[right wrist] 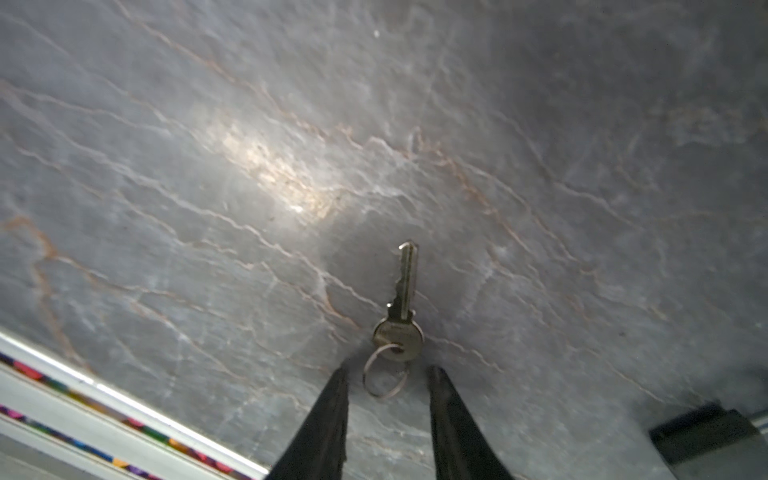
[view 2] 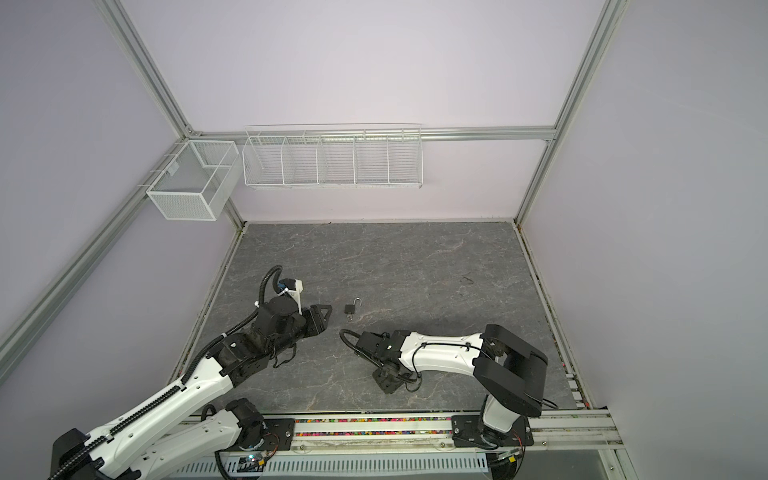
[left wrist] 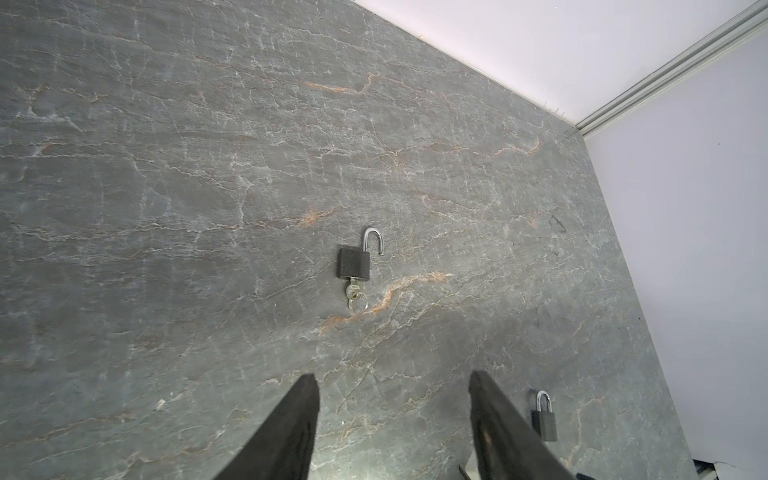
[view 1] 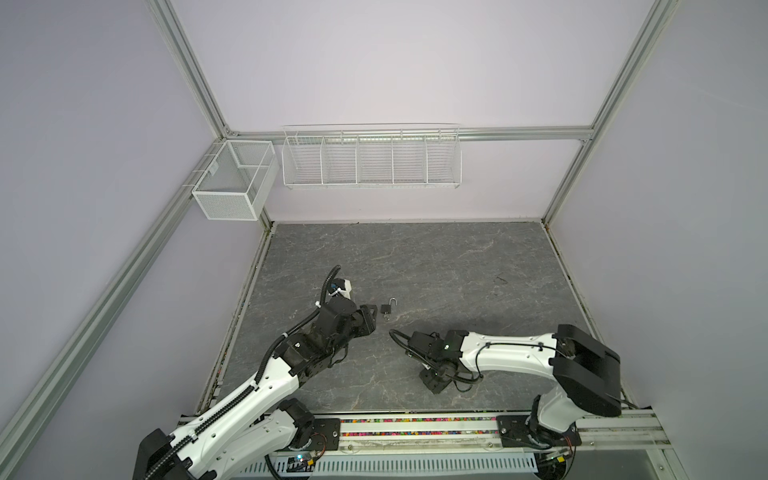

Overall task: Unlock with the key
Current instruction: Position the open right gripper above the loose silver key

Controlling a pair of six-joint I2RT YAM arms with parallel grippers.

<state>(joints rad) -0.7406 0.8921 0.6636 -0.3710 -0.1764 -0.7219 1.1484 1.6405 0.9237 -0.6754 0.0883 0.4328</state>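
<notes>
A dark padlock lies on the grey stone table with its shackle swung open and a ringed key in its keyhole; both top views show it. My left gripper stands open just short of it, holding nothing. Beside one left finger lies a second padlock with its shackle shut. A loose key with a ring lies flat near the front. My right gripper points down at it, jaws apart on either side of the ring, not touching it.
A white mesh basket hangs on the left wall and a divided wire rack on the back wall. A rail with a coloured strip runs along the table's front edge, close to the right gripper. Walls close in the table's left, right and back.
</notes>
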